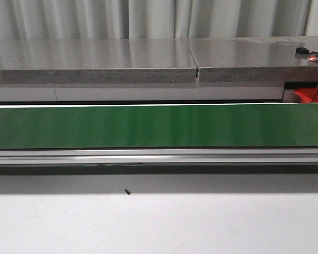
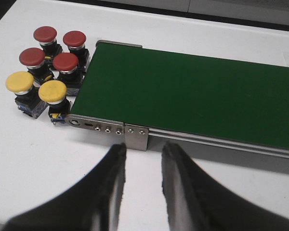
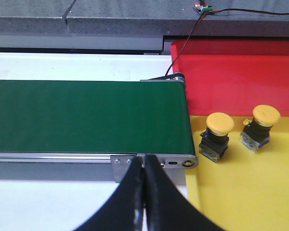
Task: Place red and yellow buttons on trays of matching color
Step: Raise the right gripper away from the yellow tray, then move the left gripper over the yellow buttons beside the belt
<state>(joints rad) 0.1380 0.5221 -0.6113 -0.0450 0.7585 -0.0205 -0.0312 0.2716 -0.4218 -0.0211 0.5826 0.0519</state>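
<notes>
Your left wrist view is the only one that shows the waiting buttons: four red buttons [image 2: 58, 47] and two yellow buttons [image 2: 36, 87] stand clustered on the white table [image 2: 33, 159], right against the end of the green conveyor belt [image 2: 192, 96]. The yellow pair sits nearest the belt's metal end bracket [image 2: 108, 129], the reds behind them.

Your right wrist view alone shows the other end of the belt. There a yellow tray [image 3: 241, 187] sits just beside the belt's end, with two yellow-capped buttons [image 3: 238, 131] standing upright in it, a little apart. The red tray [image 3: 231, 77] lies beyond the yellow one, touching it, and you can see no button in the part that shows.

The left gripper [image 2: 143, 159] hangs near the belt's edge with its fingers a narrow gap apart, holding nothing. The right gripper [image 3: 144, 168] has its fingers pressed together, empty.

The front view gives you only the long belt, the grey stone ledge [image 1: 148, 61] behind it and a corner of the red tray at far right; neither gripper nor any button appears there.
</notes>
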